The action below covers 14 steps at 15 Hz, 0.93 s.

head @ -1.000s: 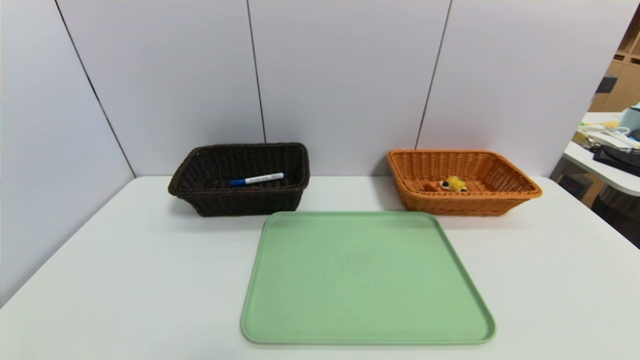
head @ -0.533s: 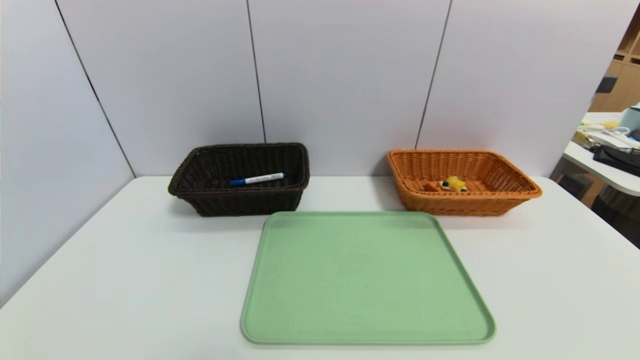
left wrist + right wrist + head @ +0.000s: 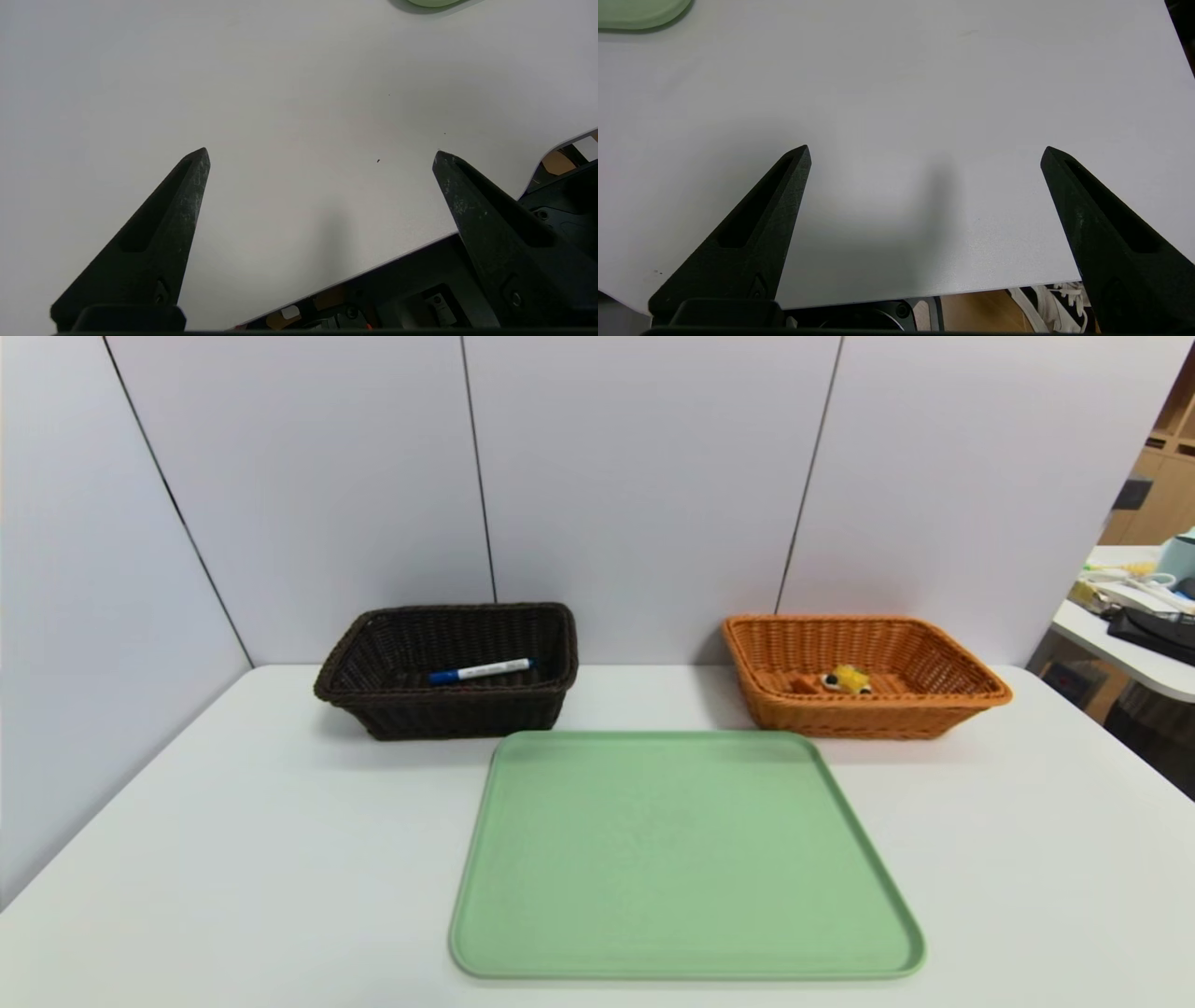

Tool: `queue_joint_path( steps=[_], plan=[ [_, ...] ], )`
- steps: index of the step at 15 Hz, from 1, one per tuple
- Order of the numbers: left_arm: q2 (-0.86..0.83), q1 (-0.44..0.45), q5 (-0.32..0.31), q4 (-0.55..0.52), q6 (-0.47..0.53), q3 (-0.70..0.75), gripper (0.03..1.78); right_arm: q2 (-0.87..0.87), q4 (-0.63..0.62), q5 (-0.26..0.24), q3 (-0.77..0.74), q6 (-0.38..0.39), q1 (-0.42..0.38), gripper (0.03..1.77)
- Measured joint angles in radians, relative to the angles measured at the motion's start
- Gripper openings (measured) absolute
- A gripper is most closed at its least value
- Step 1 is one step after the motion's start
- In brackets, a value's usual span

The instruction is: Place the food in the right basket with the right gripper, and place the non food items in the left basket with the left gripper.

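The dark brown left basket (image 3: 373, 644) stands at the back left, and a white marker pen with blue cap (image 3: 480, 670) lies inside it. In the orange right basket (image 3: 971, 683) at the back right lies the food (image 3: 846, 680), a small waffle wedge with yellow topping. The red duck is hidden from view. Neither arm shows in the head view. My left gripper (image 3: 321, 156) hangs open over bare table near the front edge, nothing between its fingers. Likewise my right gripper (image 3: 925, 151) stands open and empty above the table's front edge.
A light green tray (image 3: 681, 854) lies bare in the middle of the white table; its corner shows in the left wrist view (image 3: 427, 3) and in the right wrist view (image 3: 640, 14). Grey wall panels close off the back and left. Another desk (image 3: 1134, 644) stands at the far right.
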Motion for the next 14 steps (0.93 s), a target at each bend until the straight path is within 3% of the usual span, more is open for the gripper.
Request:
queue_joint_path(
  steps=[14],
  plan=[
    [-0.067,-0.017,-0.001,-0.005,0.000,0.072,1.69,-0.112,0.010,0.093,0.036,0.007,-0.020,1.70]
  ],
)
